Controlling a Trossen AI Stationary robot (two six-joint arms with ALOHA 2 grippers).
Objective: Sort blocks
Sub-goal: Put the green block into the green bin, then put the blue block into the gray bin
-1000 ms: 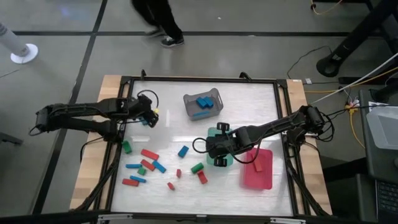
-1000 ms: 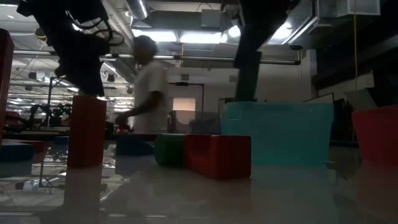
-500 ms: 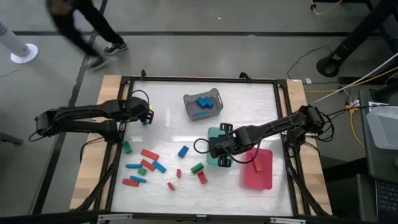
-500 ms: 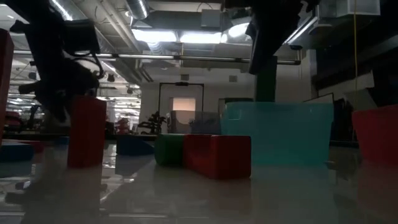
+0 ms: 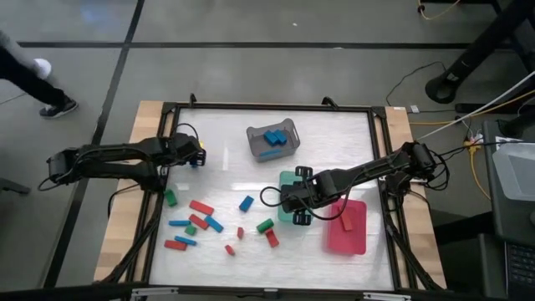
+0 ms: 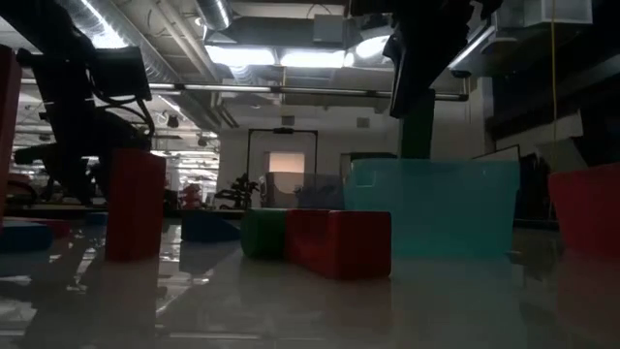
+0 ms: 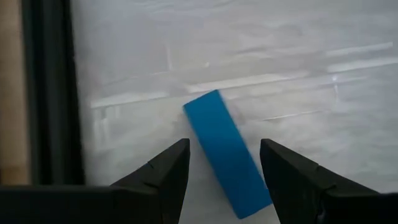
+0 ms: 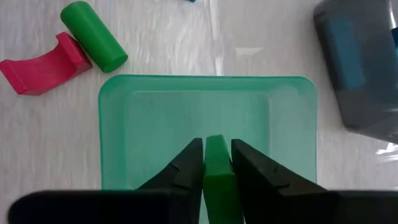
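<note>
My right gripper (image 5: 297,206) hangs over the flat green tray (image 5: 285,186), shut on a green block (image 8: 217,174). My left gripper (image 5: 196,155) is low at the table's far left and open. Its fingers stand on either side of a blue bar (image 7: 227,152) that lies flat and slanted on the table; I cannot tell whether they touch it. More red, blue and green blocks (image 5: 201,219) lie scattered on the near left of the table. A green cylinder (image 8: 93,36) and a red arch piece (image 8: 43,65) lie just beside the tray. My right gripper pinches the green block by its two opposite sides (image 8: 216,152) between the two fingers. The fingers come from above, pointing steeply down over the tray's middle. The block's lower end is clear of the tray floor.
A grey slatted basket (image 5: 288,130) with blue blocks stands at the far middle. A red tray (image 5: 355,238) with one red piece lies right of the green one. A black frame (image 5: 159,209) rims the table. A person's leg (image 5: 33,79) shows beyond the far left corner.
My left gripper has sunk toward the table at the far left, drawn slightly toward the left edge, and rolled about its own line. My right gripper has kept its place over the green tray. A person has walked leftward past the table's far side.
</note>
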